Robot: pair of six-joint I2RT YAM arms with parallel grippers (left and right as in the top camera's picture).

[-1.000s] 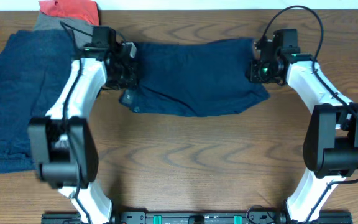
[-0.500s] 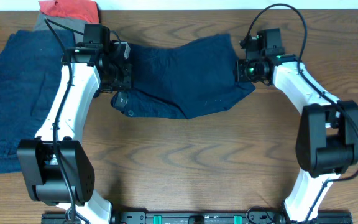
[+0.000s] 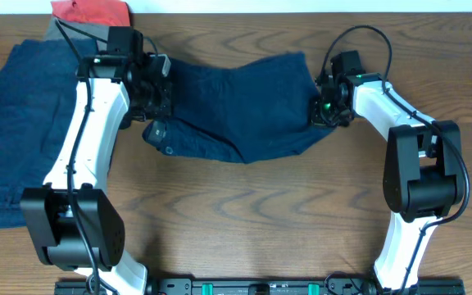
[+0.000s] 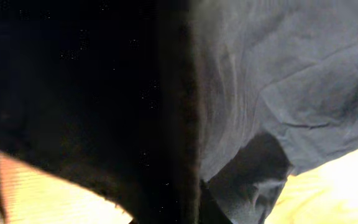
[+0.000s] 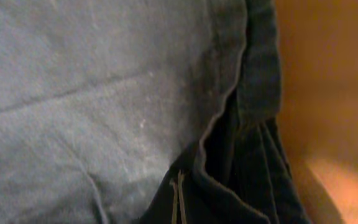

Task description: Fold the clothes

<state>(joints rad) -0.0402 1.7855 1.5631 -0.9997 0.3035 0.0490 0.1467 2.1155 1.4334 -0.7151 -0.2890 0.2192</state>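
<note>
The dark navy shorts (image 3: 236, 106) lie spread across the middle of the table, bunched and narrower between my two grippers. My left gripper (image 3: 156, 95) is shut on their left edge, where a small flap (image 3: 161, 133) hangs out below it. My right gripper (image 3: 322, 111) is shut on their right edge. In the left wrist view dark shorts fabric (image 4: 278, 74) fills most of the frame and hides the fingers. The right wrist view shows a stitched hem of the shorts (image 5: 229, 93) close up, finger tips showing at the bottom edge.
A pile of other clothes lies at the far left: a large navy piece (image 3: 19, 123), a grey one (image 3: 80, 31) and a red-orange one (image 3: 93, 11) at the back edge. Bare wooden table (image 3: 260, 213) lies in front of the shorts.
The right gripper has moved inward with the shorts' edge, and the shorts have bunched and narrowed. The right gripper has shut on the right edge and dropped slightly toward the front.
</note>
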